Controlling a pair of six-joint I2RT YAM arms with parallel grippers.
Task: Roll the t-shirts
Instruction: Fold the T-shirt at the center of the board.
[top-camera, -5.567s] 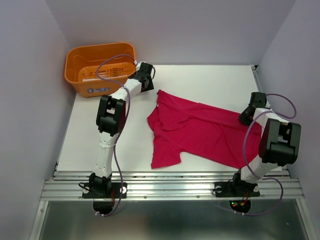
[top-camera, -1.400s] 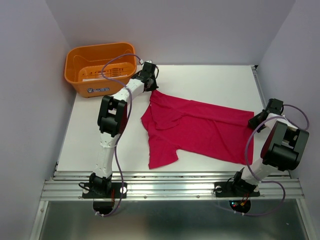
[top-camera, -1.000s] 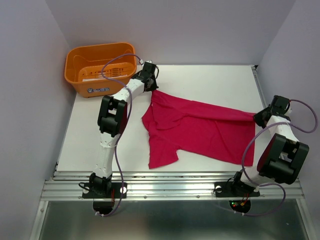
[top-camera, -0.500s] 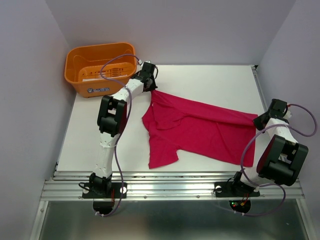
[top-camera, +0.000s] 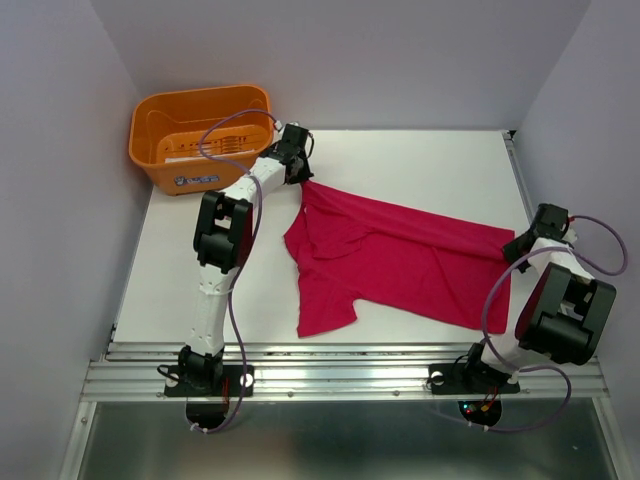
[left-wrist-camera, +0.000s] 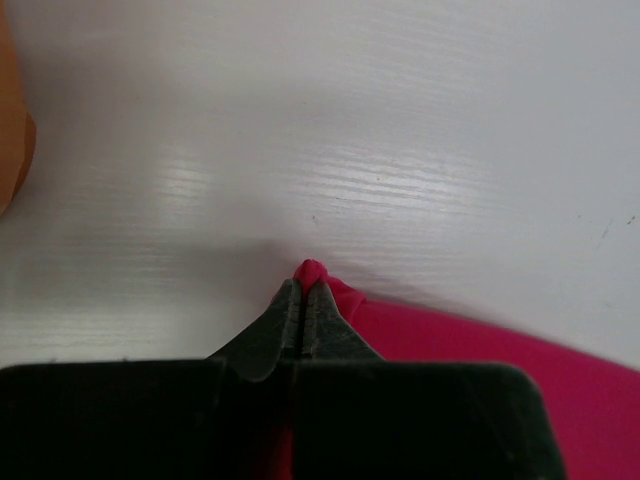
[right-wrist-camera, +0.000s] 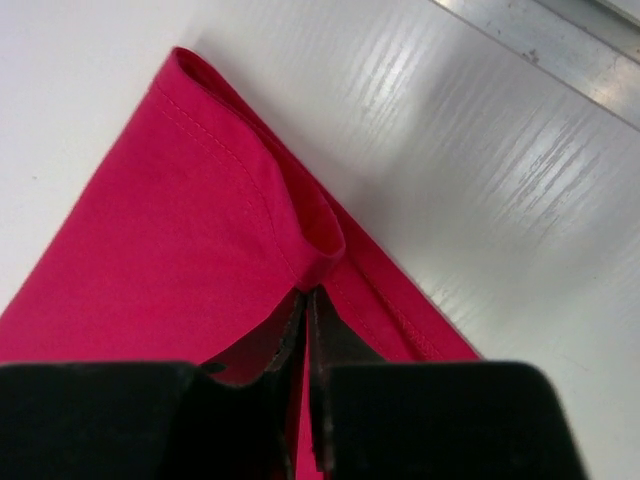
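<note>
A crimson-pink t-shirt lies spread across the white table, with one sleeve pointing toward the near edge. My left gripper is at the shirt's far left corner. In the left wrist view that gripper is shut, and a small nub of the t-shirt pokes out past its tips. My right gripper sits at the shirt's right corner. In the right wrist view it is shut on a folded-over hem of the t-shirt, which is pulled taut between the two grips.
An orange plastic basket stands at the table's back left, just left of my left wrist; its edge shows in the left wrist view. The metal rail runs along the near edge. Purple walls close in on both sides.
My left gripper has closed on the shirt's far left corner and taken hold. My right gripper has drawn the right corner outward, flattening the shirt, then shifted slightly toward the near side.
</note>
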